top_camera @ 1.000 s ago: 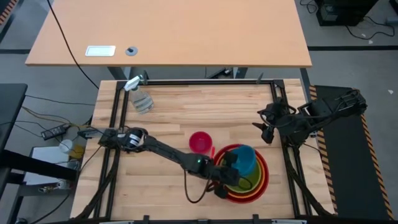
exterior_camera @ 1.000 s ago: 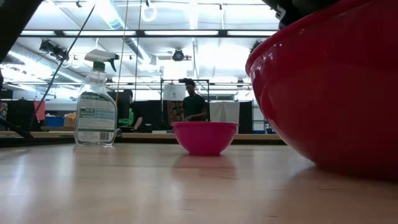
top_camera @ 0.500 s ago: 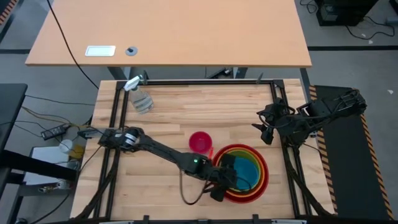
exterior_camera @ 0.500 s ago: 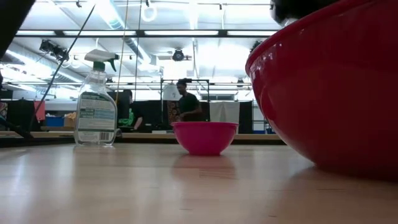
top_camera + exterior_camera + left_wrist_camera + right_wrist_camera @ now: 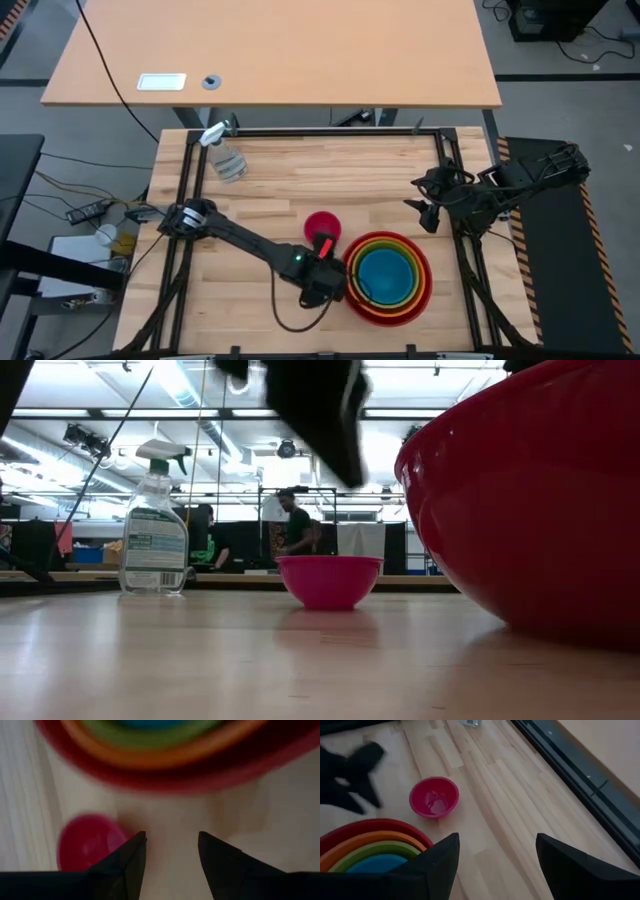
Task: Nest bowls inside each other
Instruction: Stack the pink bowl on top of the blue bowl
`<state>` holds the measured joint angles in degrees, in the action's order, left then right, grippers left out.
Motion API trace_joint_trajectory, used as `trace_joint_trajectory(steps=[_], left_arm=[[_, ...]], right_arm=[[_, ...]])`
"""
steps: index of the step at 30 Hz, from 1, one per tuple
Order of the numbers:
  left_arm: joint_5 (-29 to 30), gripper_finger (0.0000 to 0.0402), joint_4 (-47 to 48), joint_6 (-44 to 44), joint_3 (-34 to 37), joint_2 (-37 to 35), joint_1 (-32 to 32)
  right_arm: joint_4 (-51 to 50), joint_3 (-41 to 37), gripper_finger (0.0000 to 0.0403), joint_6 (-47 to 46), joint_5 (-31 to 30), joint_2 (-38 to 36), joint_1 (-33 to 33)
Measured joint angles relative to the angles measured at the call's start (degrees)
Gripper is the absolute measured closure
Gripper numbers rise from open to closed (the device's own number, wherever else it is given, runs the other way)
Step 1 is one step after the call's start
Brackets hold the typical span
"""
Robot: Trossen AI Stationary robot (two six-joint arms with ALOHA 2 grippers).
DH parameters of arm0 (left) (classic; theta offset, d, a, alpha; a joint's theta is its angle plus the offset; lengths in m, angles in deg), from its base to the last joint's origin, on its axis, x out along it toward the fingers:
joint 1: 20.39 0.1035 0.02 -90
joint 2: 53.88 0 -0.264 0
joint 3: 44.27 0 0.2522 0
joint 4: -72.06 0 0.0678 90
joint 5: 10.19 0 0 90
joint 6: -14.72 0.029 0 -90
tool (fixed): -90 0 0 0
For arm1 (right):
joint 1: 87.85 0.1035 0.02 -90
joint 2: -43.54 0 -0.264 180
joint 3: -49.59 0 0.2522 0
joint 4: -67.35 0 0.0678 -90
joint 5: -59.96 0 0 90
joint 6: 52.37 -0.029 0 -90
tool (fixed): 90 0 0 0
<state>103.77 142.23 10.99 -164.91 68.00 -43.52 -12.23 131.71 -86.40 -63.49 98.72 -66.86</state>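
Observation:
Four bowls sit nested at the near right: red (image 5: 428,285) outermost, then orange (image 5: 165,760), green (image 5: 150,735) and blue (image 5: 385,277) in the middle. The pink bowl (image 5: 320,222) stands alone on its base, just to the left of the stack and farther back. My left gripper (image 5: 171,837) hangs open over bare table between the pink bowl (image 5: 87,842) and the red bowl (image 5: 175,782), slanting down, with nothing between its fingers. My right gripper (image 5: 425,212) waits open, raised, at the table's right edge.
A clear spray bottle (image 5: 225,158) lies at the far left of the table and shows upright in the low view (image 5: 153,525). A black frame rail (image 5: 330,131) runs around the table. Bare wood lies to the left and front. A person stands far off in the room (image 5: 295,525).
My left gripper has let go of the blue bowl, which was tilted over the stack and now lies level inside the green bowl. The gripper has then drawn back toward the table's left, off the stack to beside the pink bowl, tipping as it went.

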Motion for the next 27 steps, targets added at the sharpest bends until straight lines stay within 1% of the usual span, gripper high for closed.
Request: trace_joint_trajectory(steps=[1, 5, 9, 13, 20, 24, 27], left_arm=[[0.0, 0.0220, 0.0, -0.4, 2.1, -0.4, 0.4], [0.4, 0.0221, -5.1, -1.5, 10.4, -2.0, 1.9], [1.4, 0.0221, -9.2, -3.2, 16.2, -2.6, 4.2], [3.1, 0.0221, -9.8, -3.0, 17.3, -2.6, 5.6], [3.8, 0.0221, -10.6, 1.5, 17.3, -2.9, 4.7], [7.6, 0.0221, -10.6, 1.9, 17.2, -4.0, 4.9], [8.2, 0.0221, -10.4, 3.2, 17.3, -3.8, 6.2]], right_arm=[[0.5, 0.0, 0.0135, 0.1, 0.0, 0.0, 0.0], [0.6, 0.0, 0.0135, 0.6, 0.0, 0.0, 0.0], [0.7, 0.0, 0.0135, 0.8, 0.0, 0.0, 0.0], [0.6, 0.0, 0.0135, 0.8, 0.0, 0.0, 0.0], [0.6, 0.0, 0.0135, 0.8, 0.0, 0.0, 0.0], [0.7, 0.0, 0.0135, 1.0, 0.0, 0.0, 0.0], [1.1, 0.0, 0.0135, 1.2, -0.1, 0.0, 0.0]])
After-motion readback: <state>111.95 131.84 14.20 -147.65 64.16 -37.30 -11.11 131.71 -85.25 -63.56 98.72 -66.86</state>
